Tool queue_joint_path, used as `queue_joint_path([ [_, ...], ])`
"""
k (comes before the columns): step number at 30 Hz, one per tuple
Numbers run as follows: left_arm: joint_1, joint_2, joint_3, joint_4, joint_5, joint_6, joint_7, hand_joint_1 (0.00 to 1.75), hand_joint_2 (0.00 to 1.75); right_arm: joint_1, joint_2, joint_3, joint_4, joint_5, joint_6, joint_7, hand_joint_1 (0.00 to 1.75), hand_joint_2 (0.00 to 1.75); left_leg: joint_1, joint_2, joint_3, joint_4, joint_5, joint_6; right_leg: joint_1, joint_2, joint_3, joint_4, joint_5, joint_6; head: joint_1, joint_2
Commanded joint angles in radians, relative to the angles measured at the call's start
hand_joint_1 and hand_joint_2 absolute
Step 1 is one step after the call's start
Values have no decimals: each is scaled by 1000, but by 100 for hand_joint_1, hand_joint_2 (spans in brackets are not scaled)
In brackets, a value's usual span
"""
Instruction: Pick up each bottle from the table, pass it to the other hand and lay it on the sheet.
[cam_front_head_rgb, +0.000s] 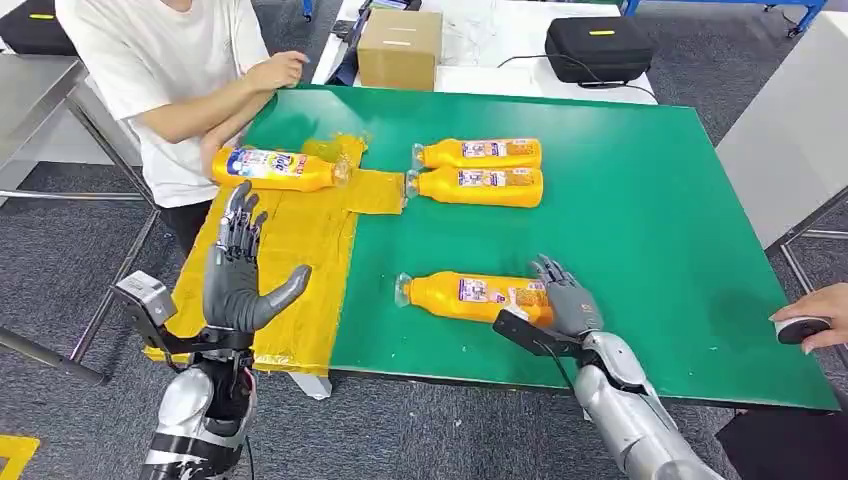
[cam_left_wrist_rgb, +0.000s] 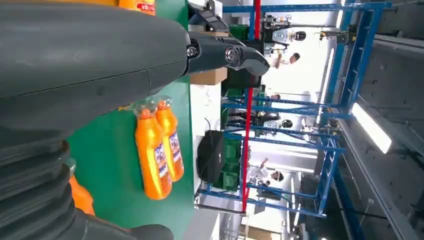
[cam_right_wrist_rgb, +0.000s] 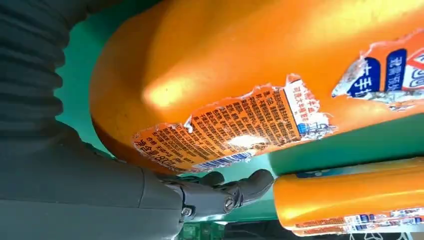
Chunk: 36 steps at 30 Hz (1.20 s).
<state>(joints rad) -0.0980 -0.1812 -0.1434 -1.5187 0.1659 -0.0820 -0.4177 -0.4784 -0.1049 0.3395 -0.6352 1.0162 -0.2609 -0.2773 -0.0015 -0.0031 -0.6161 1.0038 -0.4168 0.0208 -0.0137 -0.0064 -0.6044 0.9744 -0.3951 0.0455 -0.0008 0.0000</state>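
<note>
I have the right hand at the base end of the nearest orange bottle, which lies on its side on the green table with its cap pointing toward the yellow sheet. In the head view the fingers drape over the bottle's base end; in the right wrist view a dark fingertip sits under the bottle's torn label, but I cannot tell whether the grip has actually closed. The bottle rests on the green surface.

My left hand stands raised over the yellow sheet, palm turned inward, fingers spread and upright, thumb stuck out to the side, holding nothing.

Farther back on the table I see a pair of orange bottles lying side by side and touching, caps toward the sheet. A fourth bottle lies on the sheet's far edge, where a person in a white shirt leans in with a hand on it. Another person's hand rests at the table's right edge. Beyond the table sit a cardboard box and a black case.
</note>
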Motion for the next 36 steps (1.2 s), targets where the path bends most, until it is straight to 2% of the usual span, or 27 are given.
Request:
queue_joint_path([
  [1, -72, 26, -31, 104, 12, -6, -6, 0, 175, -72, 54, 37, 169, 0, -8, -43, 0, 175, 1, 0, 4, -1, -1, -1, 1, 0, 3, -1, -1, -2, 0, 0],
  [19, -76, 30, -30, 118, 17, -8, -5, 0, 175, -84, 60, 61, 198, 11, 23, -41, 0, 175, 1, 1, 5, -1, -1, -2, 1, 1, 4, -1, -1, -2, 0, 0],
  [22, -82, 30, -33, 129, 18, -8, -5, 0, 175, -99, 56, 77, 215, 11, 65, -53, 0, 175, 1, 1, 5, -1, -1, -2, 1, 0, 4, -1, -1, -2, 0, 0],
  [23, -92, 28, -33, 147, 27, -12, -5, 0, 175, -110, 53, 87, 236, -1, 123, -78, 175, 175, 1, 1, 4, -1, -1, -1, 1, 1, 4, -1, -1, -2, 0, 0],
  [27, -97, 36, -39, 161, 29, -17, -8, 0, 175, -96, 44, 104, 255, -13, 154, -114, 175, 175, 1, 2, 6, -2, -1, -1, 1, 1, 6, -2, 0, -3, 0, 0],
  [29, -101, 37, -45, 172, 31, -21, -9, 0, 175, -73, 49, 51, 231, -111, 168, -216, 175, 175, 1, 4, 8, -2, -1, -2, 1, 3, 6, -2, 1, -4, 0, 0],
  [31, -96, 38, -53, 174, 29, -18, -11, 0, 175, -50, 39, 77, 174, -130, 156, -261, 175, 175, 1, 5, 8, -1, -1, -1, 1, 4, 5, -2, 1, -4, 0, 0],
  [36, -94, 41, -55, 169, 29, -18, -11, 0, 175, -30, 40, 83, 121, -181, 194, -272, 175, 175, 1, 6, 8, -1, -1, -2, 1, 4, 5, -1, 1, -4, 0, 0],
])
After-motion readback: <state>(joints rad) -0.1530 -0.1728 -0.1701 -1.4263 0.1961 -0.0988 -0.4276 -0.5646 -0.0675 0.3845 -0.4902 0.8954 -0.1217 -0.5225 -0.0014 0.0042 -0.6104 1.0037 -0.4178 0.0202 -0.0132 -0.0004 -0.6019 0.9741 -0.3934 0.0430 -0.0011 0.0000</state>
